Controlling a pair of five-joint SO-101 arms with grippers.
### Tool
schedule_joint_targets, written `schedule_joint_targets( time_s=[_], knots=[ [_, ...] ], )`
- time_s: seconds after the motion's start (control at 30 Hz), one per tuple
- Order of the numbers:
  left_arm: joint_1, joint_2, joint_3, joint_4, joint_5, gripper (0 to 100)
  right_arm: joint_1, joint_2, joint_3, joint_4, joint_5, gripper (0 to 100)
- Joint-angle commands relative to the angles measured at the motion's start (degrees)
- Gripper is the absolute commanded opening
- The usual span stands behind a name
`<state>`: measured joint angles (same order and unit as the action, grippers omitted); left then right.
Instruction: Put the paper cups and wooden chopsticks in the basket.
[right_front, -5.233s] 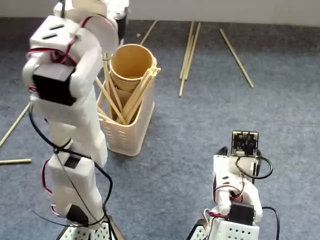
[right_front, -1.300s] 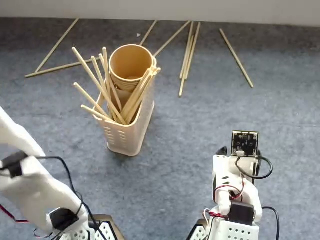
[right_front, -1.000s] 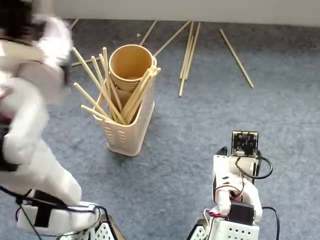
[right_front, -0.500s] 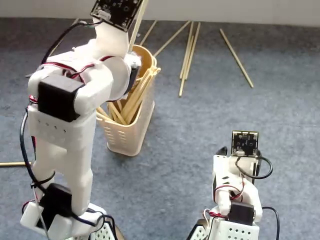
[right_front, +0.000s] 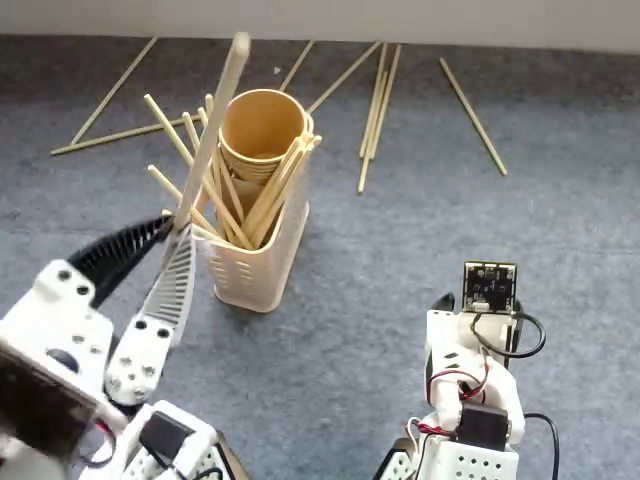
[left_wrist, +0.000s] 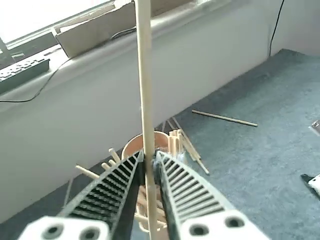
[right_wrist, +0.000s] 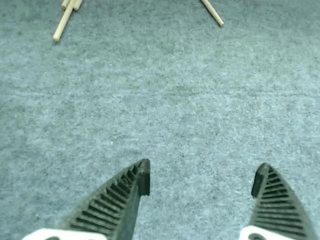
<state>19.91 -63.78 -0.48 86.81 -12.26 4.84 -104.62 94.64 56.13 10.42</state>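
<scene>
A cream slotted basket (right_front: 252, 270) stands on the grey carpet, holding a paper cup (right_front: 262, 125) and several wooden chopsticks (right_front: 190, 175) that fan out of it. At the front left, my left gripper (right_front: 178, 232) is shut on one chopstick (right_front: 215, 125), which leans up past the basket's left side. From the left wrist, that chopstick (left_wrist: 142, 75) rises between the closed fingers of my left gripper (left_wrist: 149, 159), with the cup (left_wrist: 131, 148) behind. My right gripper (right_wrist: 201, 179) hangs open over bare carpet, on the right arm (right_front: 475, 380) at the front right.
Loose chopsticks lie on the carpet behind the basket: two at the back left (right_front: 110, 92), a bundle at the back middle (right_front: 375, 100) and one at the back right (right_front: 472, 100). A pale wall (left_wrist: 210, 65) runs along the far edge. Chopstick ends (right_wrist: 62, 22) lie ahead of the right gripper.
The left arm has drawn back from high over the basket to the front left, still high up, with a chopstick in its gripper. The right arm has not moved.
</scene>
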Motion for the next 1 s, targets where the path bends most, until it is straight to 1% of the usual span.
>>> schedule_joint_targets(
  time_s=[0.0,0.07,0.1,0.17,0.27,0.43,0.6,0.67,0.77,0.9,0.97],
  knots=[
    [-5.8,-11.8,27.6,-18.9,-0.7,0,0.2,-0.4,1.8,-1.5,0.2,31.4],
    [-6.5,-12.7,34.9,-28.8,-0.6,0,0.2,-0.4,1.8,-1.5,0.2,31.4],
    [-6.5,-12.4,36.6,-32.4,-0.6,0,0.2,-0.4,1.9,-1.5,0.2,31.4],
    [-6.5,-10.6,37.4,-37.3,-0.1,0,0.2,-0.4,1.9,-1.5,0.2,31.4],
    [-6.5,-4.8,36.7,-42.1,3.3,0,0.2,-0.4,1.9,-1.5,0.2,31.4],
    [-6.8,5.5,36.8,-45.0,3.7,0,0.2,-0.4,1.9,-1.5,0.2,31.4],
    [-6.8,7.3,38.7,-45.6,3.7,1,0.2,-0.4,1.9,-1.5,0.2,31.4],
    [-6.8,7.3,40.5,-46.1,3.7,5,0.2,-0.4,1.9,-1.5,0.2,31.4],
    [-6.8,6.9,42.4,-46.1,3.7,14,0.2,-0.4,1.9,-1.5,0.2,31.4],
    [-6.9,6.9,42.2,-46.0,3.4,15,0.2,-0.4,1.9,-1.5,0.2,31.4],
    [-8.2,6.9,41.0,-46.0,3.4,15,0.2,-0.4,1.9,-1.5,0.2,31.4]
  ],
)
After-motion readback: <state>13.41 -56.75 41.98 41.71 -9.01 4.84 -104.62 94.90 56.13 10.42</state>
